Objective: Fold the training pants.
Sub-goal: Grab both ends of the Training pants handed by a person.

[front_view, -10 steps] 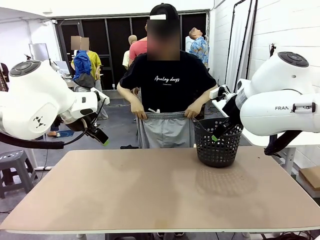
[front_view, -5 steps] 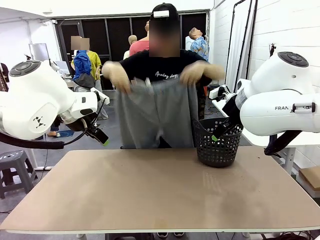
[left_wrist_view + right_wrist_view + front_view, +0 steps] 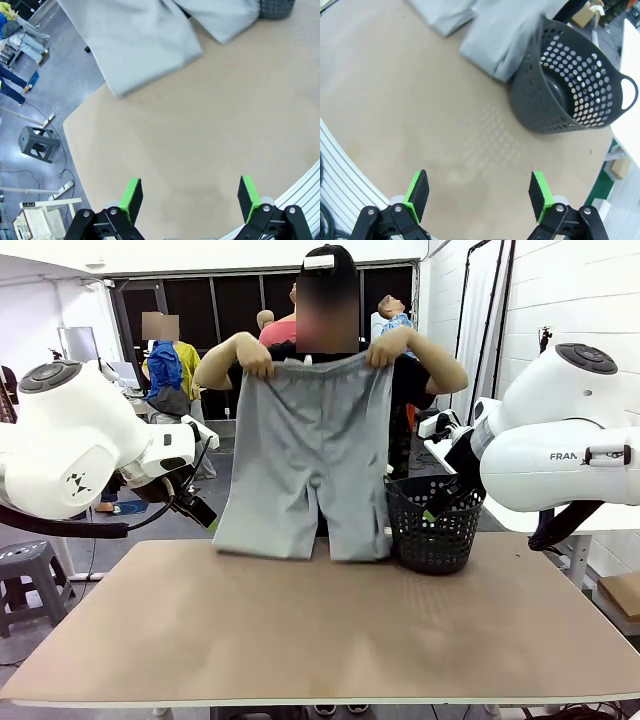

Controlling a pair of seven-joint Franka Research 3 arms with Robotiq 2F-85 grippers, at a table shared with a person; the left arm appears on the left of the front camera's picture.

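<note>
A person stands behind the far edge of the surface (image 3: 320, 630), holding the training pants (image 3: 310, 450) up by the waistband, with a hand (image 3: 256, 352) at each end of it. The pants hang in front of the person, and their leg ends come down to the far edge of the surface, near its middle. A basket (image 3: 435, 535) stands on the surface at the far right, just beside the right leg of the pants. The left claw (image 3: 203, 515) hangs to the left of the pants, above the surface's far left corner. The right claw (image 3: 440, 502) hangs at the right, by the basket.

Robotics lab: two white arms (image 3: 70, 445) flanking table (image 3: 300, 640).
</note>
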